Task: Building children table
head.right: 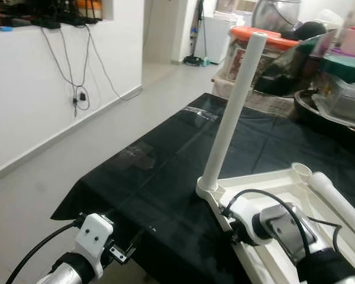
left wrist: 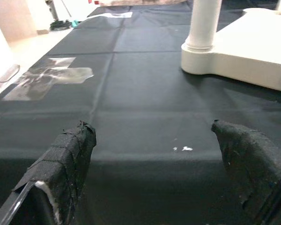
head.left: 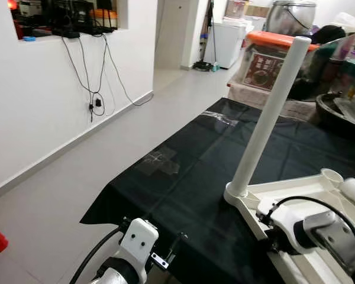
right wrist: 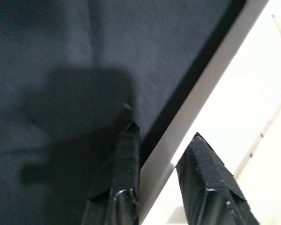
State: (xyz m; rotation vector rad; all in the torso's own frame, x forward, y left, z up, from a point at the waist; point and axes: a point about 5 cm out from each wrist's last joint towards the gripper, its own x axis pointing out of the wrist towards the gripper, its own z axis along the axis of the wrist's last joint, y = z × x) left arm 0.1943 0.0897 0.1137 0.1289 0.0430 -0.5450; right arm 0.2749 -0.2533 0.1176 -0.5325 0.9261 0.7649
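White plastic table top [head.left: 296, 195] is lying upside down on the black cloth [head.left: 183, 177], lower right of frame, one white round leg [head.left: 271, 112] standing up from its far-left corner. Right gripper [right wrist: 157, 154] is straddling its rim, seemingly pinching it. Left gripper [left wrist: 154, 154], lower left, is hanging spread and empty, facing the leg's base.
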